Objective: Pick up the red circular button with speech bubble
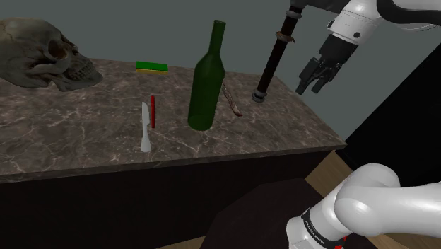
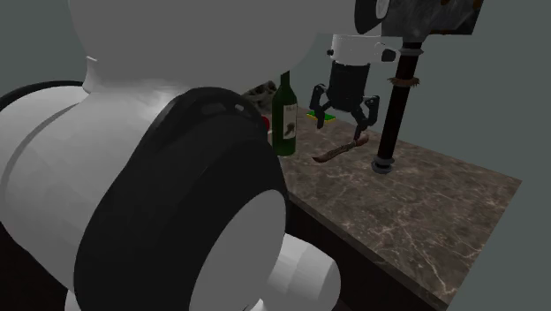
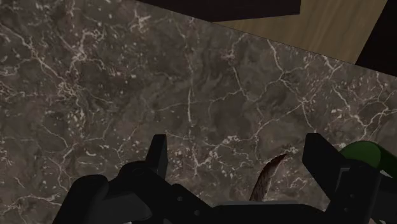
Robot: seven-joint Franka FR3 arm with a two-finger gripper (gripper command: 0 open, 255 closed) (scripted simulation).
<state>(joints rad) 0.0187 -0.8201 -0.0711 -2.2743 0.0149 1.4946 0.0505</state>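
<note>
The gripper hung in the air above the stone counter. Its jaws were wide open and nothing was between them. Right under the jaws there was counter and part of a curved blade. The brown curved blade lay on the counter, low down and a little to one side of the middle of the jaws. A dark post stood near them too.

The red button was well apart from the jaws, with the green bottle standing between. It looked like a thin red strip standing on its edge, just beside a white knife. I think that was the button seen from the side. No speech bubble could be seen.

This looked like the very start of the job, the reaching part. Nothing was picked up yet. Next, the jaws would need to travel past the tall bottle without bumping it. Then they would come down open around the thin red piece and squeeze its two flat sides. A bump could tip it over.
</note>
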